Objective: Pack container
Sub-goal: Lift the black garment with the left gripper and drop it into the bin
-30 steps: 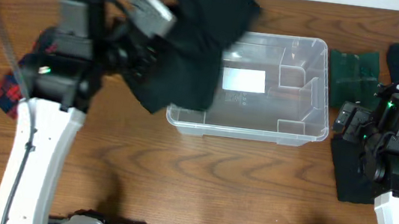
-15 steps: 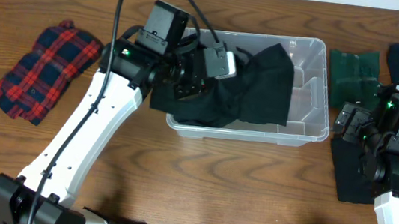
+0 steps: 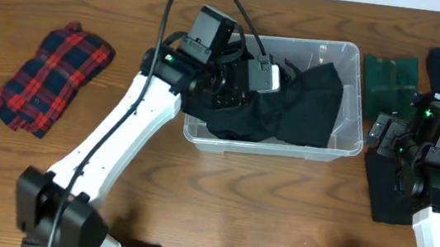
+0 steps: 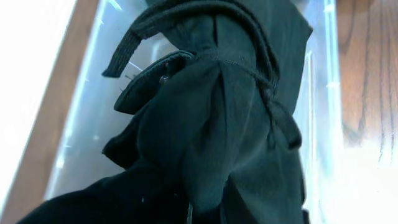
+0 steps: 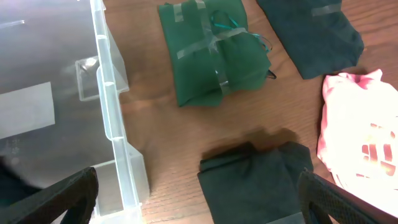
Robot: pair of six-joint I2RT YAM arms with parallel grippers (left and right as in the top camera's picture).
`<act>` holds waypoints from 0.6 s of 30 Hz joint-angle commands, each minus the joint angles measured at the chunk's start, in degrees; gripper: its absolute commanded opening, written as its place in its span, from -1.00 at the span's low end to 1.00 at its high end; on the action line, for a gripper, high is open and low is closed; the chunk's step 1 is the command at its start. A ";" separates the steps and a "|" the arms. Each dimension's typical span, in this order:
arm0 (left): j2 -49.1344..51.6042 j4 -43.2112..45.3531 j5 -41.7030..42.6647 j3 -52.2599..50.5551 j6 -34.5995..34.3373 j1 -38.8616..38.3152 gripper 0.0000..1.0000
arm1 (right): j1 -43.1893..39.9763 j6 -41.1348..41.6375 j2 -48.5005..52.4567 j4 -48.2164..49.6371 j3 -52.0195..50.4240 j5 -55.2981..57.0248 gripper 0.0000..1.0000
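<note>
The container (image 3: 355, 89) is a clear plastic bin at the table's back middle. My left gripper (image 3: 251, 81) is over its left half, shut on a black garment (image 3: 301, 108) that hangs down into the bin and fills most of it. The left wrist view shows the bunched black garment (image 4: 211, 124) over the bin wall (image 4: 320, 124); the fingers are hidden by cloth. My right gripper (image 5: 199, 199) is open and empty, above the table right of the bin wall (image 5: 109, 99), over a folded dark garment (image 5: 261, 180).
A red plaid garment (image 3: 46, 79) lies at the far left. Right of the bin lie a green bundle tied with tape (image 5: 211, 50), a dark navy garment (image 5: 311, 31), a pink garment (image 5: 357, 130) and a dark folded garment (image 3: 391, 189).
My left gripper has carried the black garment rightward from the bin's left edge to over the bin and lowered it inside. The right arm has not moved.
</note>
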 commanded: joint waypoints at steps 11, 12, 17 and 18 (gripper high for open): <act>8.87 0.92 2.32 1.16 -0.57 0.09 -0.88 | -0.37 0.66 0.07 -0.15 1.11 -0.24 0.99; 9.09 1.05 2.29 1.16 -0.57 0.09 -0.88 | -0.37 0.63 0.07 -0.15 1.11 -0.24 0.99; 9.49 1.11 -0.85 1.16 -0.79 0.11 0.96 | -0.37 0.63 0.07 -0.24 1.11 -0.24 0.99; 9.38 1.46 -3.67 1.18 -1.01 0.11 0.96 | -0.37 0.63 0.07 -0.35 1.11 -0.24 0.99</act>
